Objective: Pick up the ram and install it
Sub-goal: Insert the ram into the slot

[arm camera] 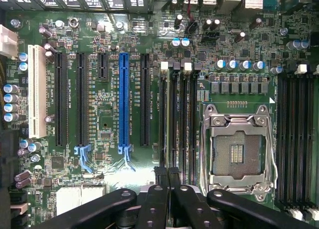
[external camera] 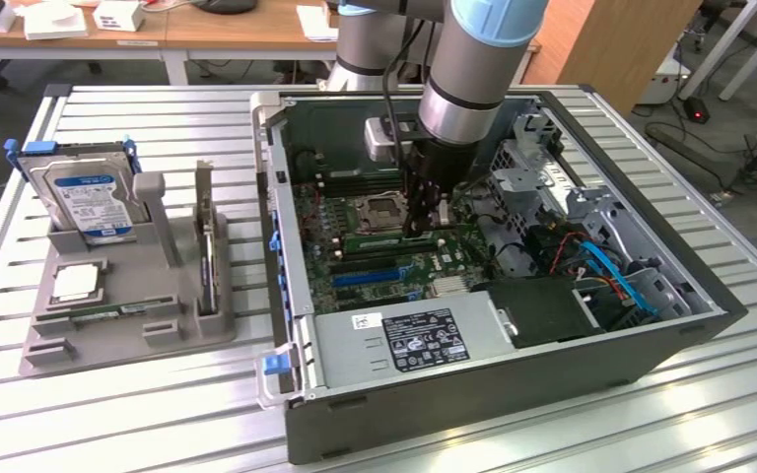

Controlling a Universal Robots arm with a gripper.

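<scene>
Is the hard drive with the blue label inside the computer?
No, the hard drive stands in the gray holder beside the computer case.

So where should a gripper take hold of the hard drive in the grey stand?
Probably at its upper end, coming from above. The hard drive stands leaning in the grey stand, lower end sunk in a pocket, so the top part is free; pinching across its thin depth, label face to back, looks most workable.
</scene>
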